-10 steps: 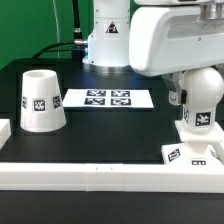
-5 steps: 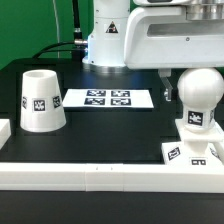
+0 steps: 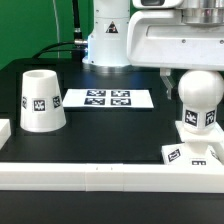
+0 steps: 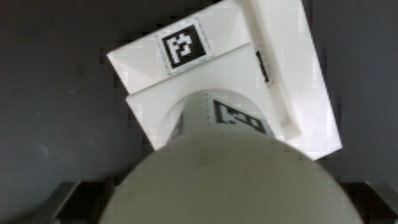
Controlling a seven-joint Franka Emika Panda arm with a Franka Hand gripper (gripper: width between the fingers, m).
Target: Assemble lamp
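Observation:
The rounded white bulb [image 3: 200,100] stands upright on the flat square base [image 3: 190,153] at the exterior view's right, just behind the front rail. My gripper [image 3: 198,72] is around the bulb's top, its jaws closed on the bulb. In the wrist view the bulb [image 4: 222,170] fills the foreground between my two dark fingers [image 4: 71,203], with the tagged base [image 4: 157,68] beneath it. The tapered shade [image 3: 42,100] stands alone at the exterior view's left.
The marker board [image 3: 108,99] lies flat at the middle back. A long white border rail [image 3: 100,175] runs along the front edge, and a short rail piece sits at the far left. The robot's own base stands behind the marker board.
My gripper has stayed around the bulb at the same height. The bulb stayed upright on the base.

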